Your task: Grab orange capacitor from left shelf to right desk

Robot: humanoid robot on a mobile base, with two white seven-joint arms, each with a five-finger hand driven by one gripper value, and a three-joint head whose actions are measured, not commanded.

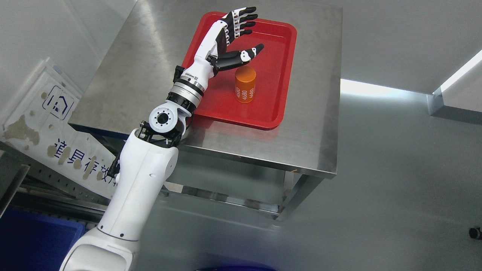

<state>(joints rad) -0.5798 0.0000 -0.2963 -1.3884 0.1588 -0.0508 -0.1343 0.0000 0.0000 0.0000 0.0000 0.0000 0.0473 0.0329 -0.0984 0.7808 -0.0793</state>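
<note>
An orange capacitor (245, 84), a short cylinder with white print, stands upright in a red tray (280, 56) on a steel table (316, 113). My left hand (244, 35) hovers over the tray just behind and above the capacitor. Its fingers (244, 19) are spread and its thumb (250, 52) points out over the capacitor's top. The hand holds nothing and does not touch the capacitor. My left arm comes in from the lower left across the table's front left edge. My right arm is out of view.
A white signboard (49, 124) with blue print leans at the left beside the table. A blue bin (34, 244) sits at the bottom left. A grey floor lies to the right of the table.
</note>
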